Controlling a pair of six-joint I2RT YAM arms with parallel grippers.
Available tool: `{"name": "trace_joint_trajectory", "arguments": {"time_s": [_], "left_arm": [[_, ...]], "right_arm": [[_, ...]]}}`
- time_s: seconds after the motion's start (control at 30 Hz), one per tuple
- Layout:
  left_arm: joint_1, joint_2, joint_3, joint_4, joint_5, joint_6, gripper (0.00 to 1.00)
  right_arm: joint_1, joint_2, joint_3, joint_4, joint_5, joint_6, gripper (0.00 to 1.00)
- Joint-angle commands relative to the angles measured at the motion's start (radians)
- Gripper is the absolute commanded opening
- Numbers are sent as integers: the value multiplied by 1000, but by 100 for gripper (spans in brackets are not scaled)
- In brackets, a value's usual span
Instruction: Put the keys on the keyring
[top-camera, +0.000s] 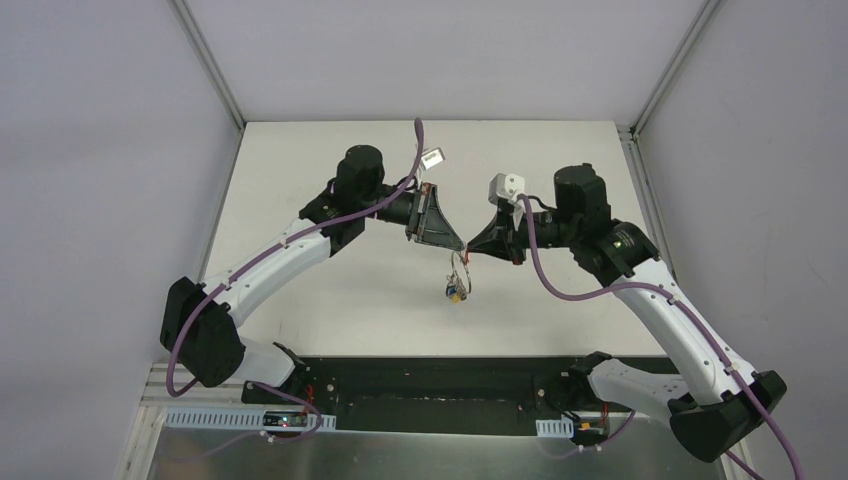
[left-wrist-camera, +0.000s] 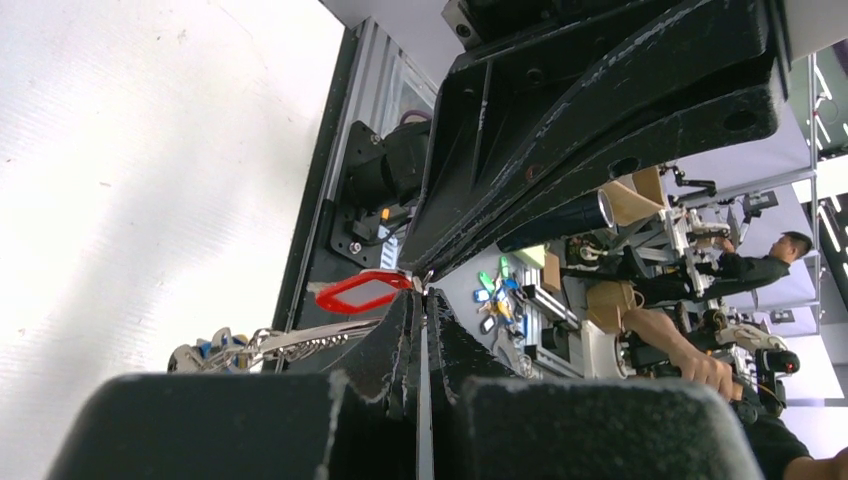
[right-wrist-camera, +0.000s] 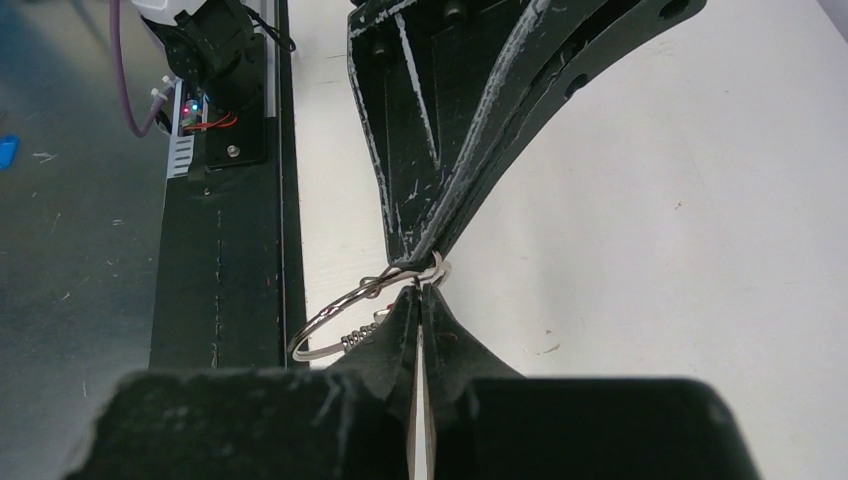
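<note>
Over the middle of the white table (top-camera: 330, 180) my two grippers meet tip to tip. My left gripper (top-camera: 461, 244) (left-wrist-camera: 424, 296) is shut, and the thin silver keyring lies right at its tips, apparently pinched there. My right gripper (top-camera: 473, 250) (right-wrist-camera: 420, 290) is shut on the red-tagged key, and the keyring (right-wrist-camera: 335, 318) (top-camera: 459, 270) curves off to the left of its fingers. A bunch of silver keys with blue and yellow tags (top-camera: 455, 292) (left-wrist-camera: 215, 352) hangs from the ring below both tips. The black-tagged key does not show.
The black base rail (top-camera: 430, 385) and a metal plate run along the near table edge. Grey walls with metal corner posts close in the back and both sides. Purple cables trail along both arms.
</note>
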Motion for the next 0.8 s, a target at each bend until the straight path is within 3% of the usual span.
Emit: {"name": "trace_joint_trajectory", "arguments": {"time_s": [0.0, 0.33, 0.77], "left_arm": [[-11, -16, -14, 144, 37, -88, 0], [-11, -10, -27, 203, 42, -138, 0], [-9, -22, -15, 41, 35, 9, 0]], "right_arm": [[2, -8, 5, 106, 10, 28, 0], [2, -8, -1, 130, 42, 51, 0], [-15, -36, 3, 109, 42, 26, 0]]}}
